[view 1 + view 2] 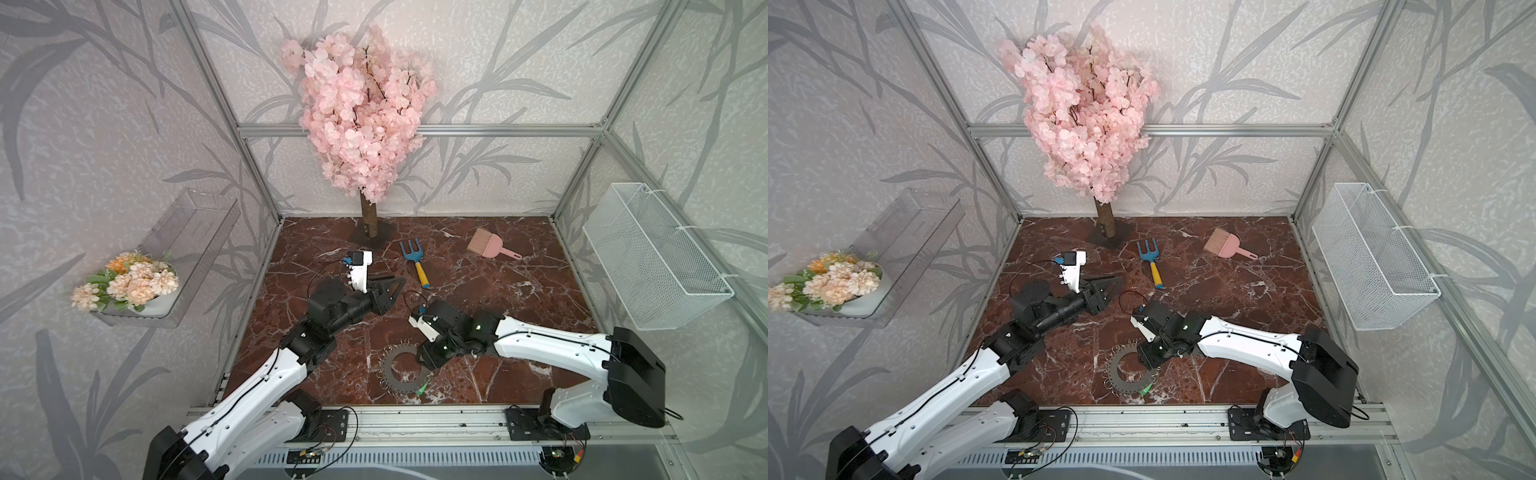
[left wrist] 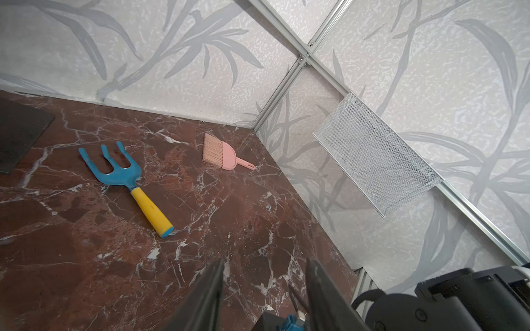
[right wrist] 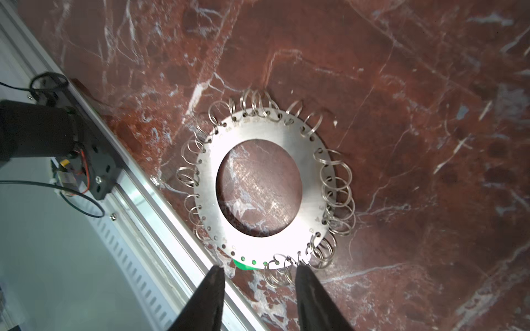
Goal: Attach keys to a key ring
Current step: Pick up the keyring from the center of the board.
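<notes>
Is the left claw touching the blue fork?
Apart. The left wrist view shows a wide stretch of bare marble between the open left gripper and the fork.

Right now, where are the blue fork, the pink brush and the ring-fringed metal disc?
Blue fork (image 2: 126, 177): left wrist view, base of blue head.
Pink brush (image 1: 493, 248): a top view, pink body.
Metal disc (image 3: 259, 126): right wrist view, flat band.

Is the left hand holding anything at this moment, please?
No, in the left wrist view the left hand stands open, with only the marble tabletop and a bit of the right arm's camera showing in its gap.
</notes>
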Tool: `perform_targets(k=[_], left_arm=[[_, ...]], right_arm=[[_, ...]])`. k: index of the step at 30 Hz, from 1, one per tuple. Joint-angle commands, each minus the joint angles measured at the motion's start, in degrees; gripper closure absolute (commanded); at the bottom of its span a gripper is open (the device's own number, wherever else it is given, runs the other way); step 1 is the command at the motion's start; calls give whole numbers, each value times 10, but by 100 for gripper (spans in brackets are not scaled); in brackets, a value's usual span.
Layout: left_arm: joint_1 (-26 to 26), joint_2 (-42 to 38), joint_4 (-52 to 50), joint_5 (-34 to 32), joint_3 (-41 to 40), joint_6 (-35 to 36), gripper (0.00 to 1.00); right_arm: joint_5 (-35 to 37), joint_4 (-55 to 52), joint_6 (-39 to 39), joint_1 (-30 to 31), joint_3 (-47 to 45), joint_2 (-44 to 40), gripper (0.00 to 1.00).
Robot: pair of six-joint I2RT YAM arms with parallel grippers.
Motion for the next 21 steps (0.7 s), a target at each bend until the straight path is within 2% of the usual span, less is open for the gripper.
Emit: perform_targets(k=[1, 8, 14, 16, 19, 21], left_arm=[[1, -14, 12, -25, 7, 7, 51], [1, -11, 12, -23, 18, 11, 51], [2, -20, 11, -26, 21, 13, 50], [1, -21, 11, -27, 21, 12, 50], [2, -22, 9, -25, 22, 12, 50], [2, -23, 6, -26, 22, 12, 50]], right_arm=[[28, -22, -8, 27, 0, 24, 55], [108, -78, -32, 77, 37, 78, 52], [153, -100, -44, 96, 55, 98, 42], [161, -110, -50, 100, 63, 108, 45], [161, -120, -57, 103, 70, 123, 56], [161, -123, -60, 105, 73, 129, 58]])
